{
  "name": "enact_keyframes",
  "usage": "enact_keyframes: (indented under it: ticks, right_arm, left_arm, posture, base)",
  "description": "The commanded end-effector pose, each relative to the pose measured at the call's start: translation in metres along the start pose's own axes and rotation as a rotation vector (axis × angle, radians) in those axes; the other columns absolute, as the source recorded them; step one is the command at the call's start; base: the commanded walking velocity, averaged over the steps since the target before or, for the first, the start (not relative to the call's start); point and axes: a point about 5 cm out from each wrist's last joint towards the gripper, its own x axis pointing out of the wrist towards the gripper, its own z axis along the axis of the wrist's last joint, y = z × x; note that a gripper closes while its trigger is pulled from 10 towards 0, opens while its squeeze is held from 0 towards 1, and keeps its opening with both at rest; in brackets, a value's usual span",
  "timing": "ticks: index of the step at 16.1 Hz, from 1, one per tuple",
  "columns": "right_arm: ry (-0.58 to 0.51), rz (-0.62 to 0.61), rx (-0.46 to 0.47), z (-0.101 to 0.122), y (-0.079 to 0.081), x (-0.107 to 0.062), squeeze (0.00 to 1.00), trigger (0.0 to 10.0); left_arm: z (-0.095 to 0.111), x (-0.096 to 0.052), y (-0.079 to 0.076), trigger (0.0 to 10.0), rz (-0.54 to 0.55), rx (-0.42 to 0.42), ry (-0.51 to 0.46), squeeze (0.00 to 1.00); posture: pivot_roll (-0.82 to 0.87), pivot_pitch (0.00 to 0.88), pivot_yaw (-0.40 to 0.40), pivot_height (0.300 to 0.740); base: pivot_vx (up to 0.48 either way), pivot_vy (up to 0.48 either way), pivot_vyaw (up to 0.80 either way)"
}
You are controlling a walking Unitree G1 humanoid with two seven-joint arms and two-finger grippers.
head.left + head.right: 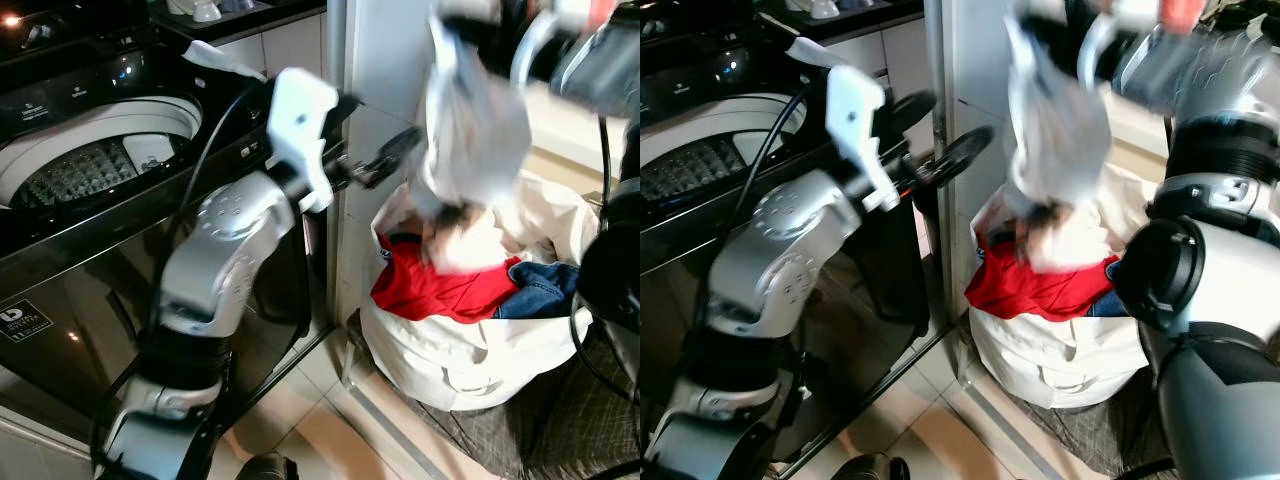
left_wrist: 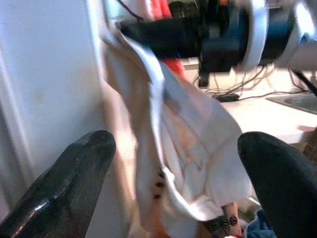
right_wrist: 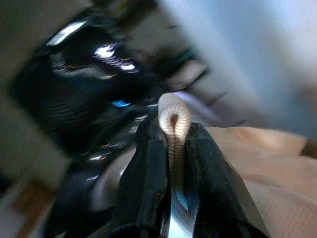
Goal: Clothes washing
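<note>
Transfer step: we are lifting a white garment [image 1: 470, 120], clenched in the right gripper [image 3: 173, 144], above the laundry bag [image 1: 470, 350]; left gripper [image 2: 173, 173] waiting spread; next, swinging toward the washer drum [image 1: 90, 165].

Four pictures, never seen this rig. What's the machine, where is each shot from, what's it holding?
It is a humanoid robot with two silver arms doing laundry. The two wide pictures come from its head camera; the two close-ups look along each wrist's black fingers. The right end effector is shut on a pale crumpled cotton garment, lifted above the white fabric laundry bag holding a red shirt and a blue denim piece. The left end effector is open, facing the garment. At left stands the black top-loading washing machine, lid open.
</note>
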Motion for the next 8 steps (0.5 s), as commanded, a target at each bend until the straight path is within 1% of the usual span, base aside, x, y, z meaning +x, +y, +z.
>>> enact_keyframes:
  ticks: [1, 3, 4, 6, 7, 8]
  right_arm:
    - [0.051, 0.105, 0.037, -0.007, 0.018, 0.001, 0.00, 0.0]
    - [0.067, 0.166, 0.073, -0.010, 0.029, -0.002, 0.00, 0.0]
    - [0.075, 0.213, 0.104, -0.012, 0.037, -0.005, 0.00, 0.0]
    - [0.082, 0.251, 0.133, -0.015, 0.042, -0.008, 0.00, 0.0]
    - [0.103, 0.268, 0.140, -0.022, 0.046, -0.011, 0.00, 0.0]
    - [0.117, 0.282, 0.142, -0.030, 0.052, -0.014, 0.00, 0.0]
  left_arm:
    - [-0.009, 0.005, -0.003, 10.0, -0.021, 0.006, 0.023, 1.00]
    - [-0.010, 0.009, -0.004, 10.0, -0.020, -0.005, 0.013, 1.00]
    - [-0.011, 0.011, -0.002, 10.0, -0.001, 0.002, 0.001, 1.00]
    - [-0.009, 0.013, 0.001, 10.0, 0.019, -0.010, -0.024, 1.00]
    - [-0.009, 0.015, 0.001, 10.0, 0.024, -0.025, -0.039, 1.00]
    - [-0.012, 0.016, 0.002, 10.0, 0.047, -0.015, -0.031, 1.00]
  posture:
    - [0.01, 0.000, 0.029, 0.740]
    - [0.00, 0.000, 0.029, 0.740]
    - [0.00, 0.000, 0.030, 0.740]
    - [-0.01, 0.000, 0.032, 0.740]
    - [-0.01, 0.000, 0.035, 0.740]
    - [-0.02, 0.000, 0.035, 0.740]
  base:
    - [0.000, 0.000, 0.00]
    - [0.000, 0.000, 0.00]
    - [0.000, 0.000, 0.00]
    - [0.000, 0.000, 0.00]
    - [0.000, 0.000, 0.00]
    - [0.000, 0.000, 0.00]
